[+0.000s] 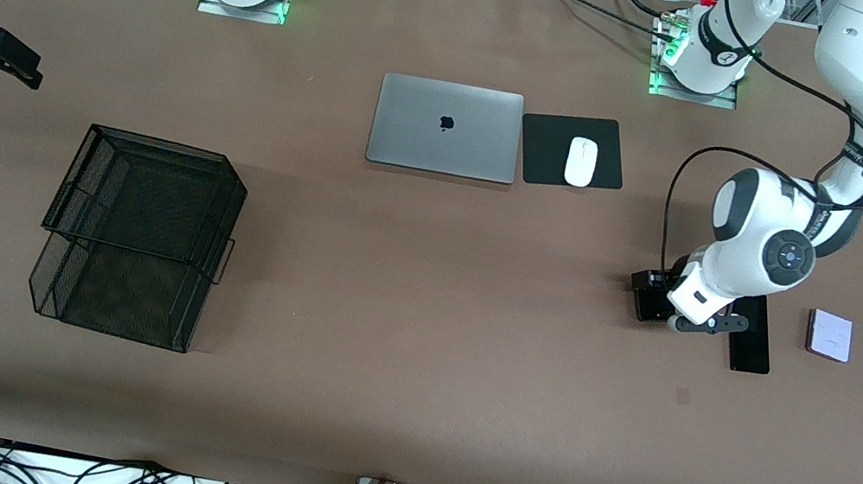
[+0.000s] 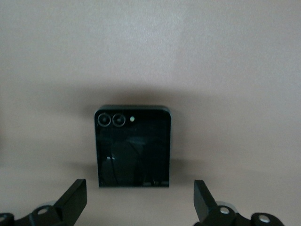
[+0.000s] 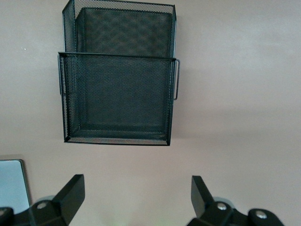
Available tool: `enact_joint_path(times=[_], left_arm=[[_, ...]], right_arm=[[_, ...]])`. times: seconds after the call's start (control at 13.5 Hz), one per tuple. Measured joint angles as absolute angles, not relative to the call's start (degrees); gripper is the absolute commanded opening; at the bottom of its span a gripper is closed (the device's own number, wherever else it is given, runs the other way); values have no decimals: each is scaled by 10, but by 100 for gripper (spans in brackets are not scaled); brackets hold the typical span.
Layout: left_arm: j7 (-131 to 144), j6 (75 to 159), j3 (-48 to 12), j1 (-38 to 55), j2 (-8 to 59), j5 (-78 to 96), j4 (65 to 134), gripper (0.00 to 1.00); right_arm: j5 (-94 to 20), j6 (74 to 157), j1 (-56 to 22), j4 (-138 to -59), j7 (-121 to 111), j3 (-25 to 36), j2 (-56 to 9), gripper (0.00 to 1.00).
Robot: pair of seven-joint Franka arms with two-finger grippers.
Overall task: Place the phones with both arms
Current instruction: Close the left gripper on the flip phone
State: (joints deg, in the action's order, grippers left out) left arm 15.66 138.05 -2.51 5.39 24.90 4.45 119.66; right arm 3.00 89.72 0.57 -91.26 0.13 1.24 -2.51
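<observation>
front view: the left pincer [image 1: 655, 295] is low over the black folded phone [image 1: 647, 300], beside the slim black phone [image 1: 750, 337] and pale phone [image 1: 830, 334].
left wrist view: fingers [image 2: 73, 200] spread wide, probably not touching it.
right wrist view: right pincer [image 3: 136, 197] gapes, waiting above the mesh basket [image 3: 117, 75].

Three phones lie flat toward the left arm's end: black folded phone [image 2: 133, 147], slim black slab [image 1: 751, 346], pale-lilac folded phone [image 1: 830, 335].

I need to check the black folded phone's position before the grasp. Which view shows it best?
The left wrist view: the black folded phone lies whole and unobstructed, twin camera lenses visible, between the left tool's open fingers. In the front view the left arm covers most of it. The right wrist view lacks it.
</observation>
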Motion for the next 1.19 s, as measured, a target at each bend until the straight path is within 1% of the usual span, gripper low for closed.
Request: enact_joint_path(times=[0.3,0.52,0.59,0.67,0.74,0.82,0.89,0.97,1.04,1.11,1.19], left_arm=[[164,1433,-25,54,276,22,1199,100],[164,1488,-25,54,296,22,1215,100],[164,1498,-24,54,299,21,1219,96],[164,1498,-24,54,298,21,1219,59],[164,1498,-24,54,296,21,1219,41],[164,1498,-24,54,296,21,1219,37],[164,1499,-24,54,295,21,1218,29],[164,1498,-24,54,290,21,1217,29],[164,1498,-24,54,287,21,1215,24],[164,1490,-25,54,286,21,1208,23],[163,1462,-25,54,283,21,1193,23]], right_arm=[[30,897,6,-912,1,12,-25,100],[30,897,6,-912,1,12,-25,100],[30,897,6,-912,1,12,-25,100],[30,897,6,-912,1,12,-25,100],[30,897,6,-912,1,12,-25,100],[30,897,6,-912,1,12,-25,100],[30,897,6,-912,1,12,-25,100],[30,897,6,-912,1,12,-25,100],[30,897,6,-912,1,12,-25,100],[30,897,6,-912,1,12,-25,100],[30,897,6,-912,1,12,-25,100]])
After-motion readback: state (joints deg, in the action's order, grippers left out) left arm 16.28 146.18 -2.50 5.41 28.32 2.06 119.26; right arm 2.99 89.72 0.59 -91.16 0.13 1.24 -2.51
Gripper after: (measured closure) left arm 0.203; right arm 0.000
